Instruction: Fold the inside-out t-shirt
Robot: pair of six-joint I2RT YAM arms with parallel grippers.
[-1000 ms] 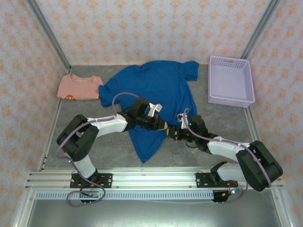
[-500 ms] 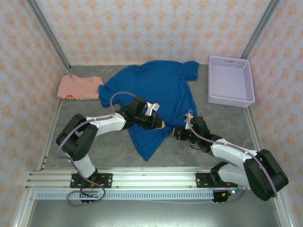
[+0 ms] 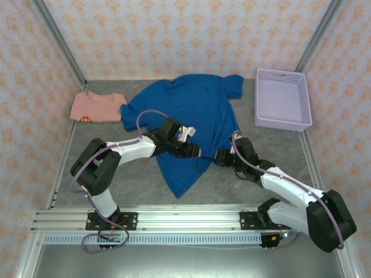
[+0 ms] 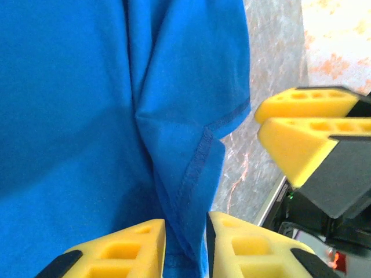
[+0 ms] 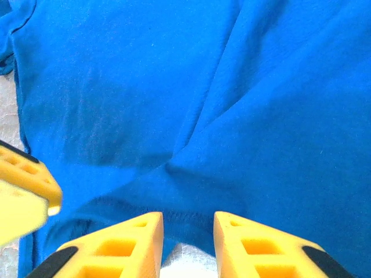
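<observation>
My left gripper (image 4: 186,225) has its jaws a little apart, and the inside-out t-shirt (image 4: 75,116) lies flat just ahead, its hem between them. My right gripper (image 5: 188,219) is slightly parted too, at the hem.

— Is there any writing you can read from where you are?

— No, nothing legible. Ahead of my left end effector (image 4: 184,231) the inside-out t-shirt (image 4: 87,116) shows plain blue cloth and a stitched hem. Ahead of my right end effector (image 5: 188,226) the same cloth carries faint mottling, and I can make out no letter in it.

— And further off?

— Far to the left of my left end effector, the salmon shirt (image 3: 97,106) has a small red-and-yellow mark (image 3: 86,120) at its near edge. It is too small to tell what it is.
</observation>
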